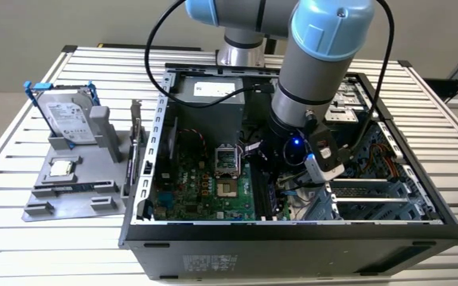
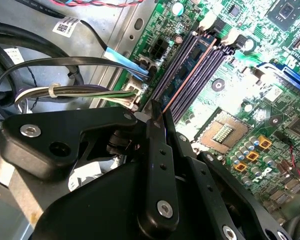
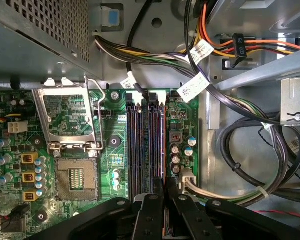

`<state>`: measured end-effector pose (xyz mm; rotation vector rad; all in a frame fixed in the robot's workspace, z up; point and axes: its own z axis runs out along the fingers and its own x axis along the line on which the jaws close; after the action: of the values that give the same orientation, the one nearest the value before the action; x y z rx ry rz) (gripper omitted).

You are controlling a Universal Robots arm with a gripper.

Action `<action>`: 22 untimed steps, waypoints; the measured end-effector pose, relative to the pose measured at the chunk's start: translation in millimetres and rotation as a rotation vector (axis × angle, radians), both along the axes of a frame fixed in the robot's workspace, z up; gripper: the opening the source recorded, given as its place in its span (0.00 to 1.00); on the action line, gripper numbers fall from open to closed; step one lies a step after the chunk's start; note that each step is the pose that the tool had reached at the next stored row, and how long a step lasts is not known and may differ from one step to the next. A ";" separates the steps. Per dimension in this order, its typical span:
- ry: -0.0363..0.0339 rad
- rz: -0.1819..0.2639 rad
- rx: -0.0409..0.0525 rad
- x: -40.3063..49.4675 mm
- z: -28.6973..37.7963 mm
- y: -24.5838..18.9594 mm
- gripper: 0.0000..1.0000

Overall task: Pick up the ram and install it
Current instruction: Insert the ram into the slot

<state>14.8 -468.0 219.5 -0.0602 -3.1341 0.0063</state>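
The claw (image 2: 157,125) is clenched on the ram (image 2: 177,85), which stands on edge in the memory slots (image 3: 146,145). Its long axis runs from the claw toward 1 o'clock in the second wrist view.

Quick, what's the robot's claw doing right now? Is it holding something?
End effector: shut on the ram, a thin stick held on edge over the motherboard slots.

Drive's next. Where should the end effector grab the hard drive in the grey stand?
Probably from above, across its flat faces near the top: the hard drive stands upright, lower part seated in the grey stand.
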 end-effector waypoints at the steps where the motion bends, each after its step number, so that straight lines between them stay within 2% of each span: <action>1: 0.0000 0.000 0.0000 0.0 0.0 0.0 0.00; 22: 0.0000 0.003 -0.0001 1.7 -0.3 0.1 0.00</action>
<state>16.5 -467.9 219.2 -0.0562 -3.1342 0.0065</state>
